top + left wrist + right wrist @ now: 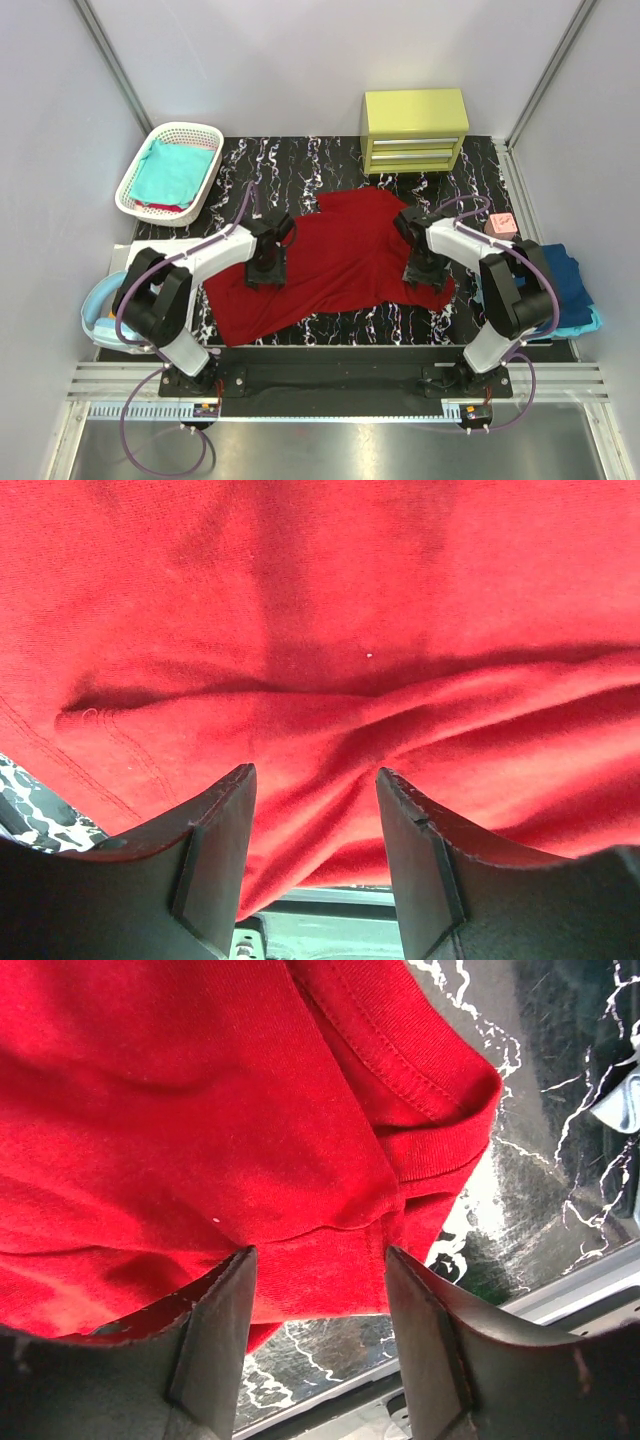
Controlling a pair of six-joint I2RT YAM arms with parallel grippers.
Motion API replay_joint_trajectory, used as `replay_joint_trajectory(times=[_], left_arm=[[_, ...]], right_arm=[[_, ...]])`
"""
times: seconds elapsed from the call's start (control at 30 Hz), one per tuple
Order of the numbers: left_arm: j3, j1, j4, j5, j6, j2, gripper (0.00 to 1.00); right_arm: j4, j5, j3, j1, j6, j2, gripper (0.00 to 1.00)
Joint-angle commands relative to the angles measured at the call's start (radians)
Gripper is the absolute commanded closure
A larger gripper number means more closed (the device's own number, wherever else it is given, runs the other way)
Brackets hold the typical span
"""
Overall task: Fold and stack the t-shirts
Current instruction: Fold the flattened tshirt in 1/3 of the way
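— Where is the dark red t-shirt [340, 255]?

— It lies spread out and rumpled across the middle of the black marbled table [330, 165], between the two arms. Its far part reaches toward the yellow drawer unit [415, 125] and its near left corner sits close to the table's front edge.

— And the left gripper [267, 272]?

— It hangs straight down over the shirt's left part. In the left wrist view its two dark fingers stand apart, with creased red cloth showing through the gap. Nothing is pinched between them, so the claw is open. Whether the tips touch the cloth is hard to say.

— The right gripper [425, 275]?

— It points down at the shirt's right edge. The right wrist view shows its fingers spread as well, holding nothing. A stitched, doubled-over edge of the shirt lies just beyond them, with bare marble to the side.

— What else is on the table?

— A white basket [135, 185] stands in the far left corner with a teal t-shirt [170, 170] inside it, and a strip of something red shows below the teal. A small pink block [500, 224] sits near the right arm's elbow. A navy t-shirt [568, 280] lies folded at the right edge, well apart from the red one.
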Motion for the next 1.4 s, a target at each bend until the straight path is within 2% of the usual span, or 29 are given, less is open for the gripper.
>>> replay_joint_trajectory(times=[0.0,0.1,0.27,0.37,0.4,0.43,0.47,0.67,0.9,1.13,1.37], left_arm=[[-0.011,0.001,0.01,0.027,0.004,-0.054,0.43],[-0.017,0.0,0.008,0.035,0.009,-0.059,0.43],[-0.02,0.001,0.011,0.043,0.015,-0.062,0.43],[-0.022,0.0,0.01,0.046,0.02,-0.065,0.44],[-0.022,0.0,0.01,0.046,0.021,-0.068,0.44],[-0.022,0.0,0.01,0.046,0.023,-0.066,0.44],[-0.022,0.0,0.013,0.046,0.026,-0.069,0.44],[0.003,0.0,0.011,0.043,0.061,-0.059,0.44],[0.043,-0.026,0.013,0.087,0.092,0.004,0.46],[0.075,-0.113,0.013,0.083,0.095,0.036,0.47],[0.081,-0.13,0.01,0.077,0.099,0.013,0.43]], right_arm=[[0.017,-0.021,-0.013,0.008,-0.012,0.007,0.4],[0.024,-0.053,-0.017,0.01,-0.004,0.016,0.43],[0.026,-0.087,-0.033,0.008,-0.001,0.037,0.57],[0.021,-0.093,-0.048,0.008,0.008,0.048,0.75],[0.021,-0.095,-0.054,0.01,0.013,0.048,0.91],[0.018,-0.095,-0.063,0.008,0.019,0.047,0.98],[0.008,-0.092,-0.067,0.008,0.026,0.045,1.0],[-0.066,-0.009,-0.103,0.008,0.17,-0.091,1.0],[-0.241,0.063,-0.103,0.01,0.339,-0.295,1.0],[-0.364,0.086,-0.103,0.008,0.396,-0.388,1.0],[-0.428,0.101,-0.088,0.022,0.418,-0.454,1.0]])
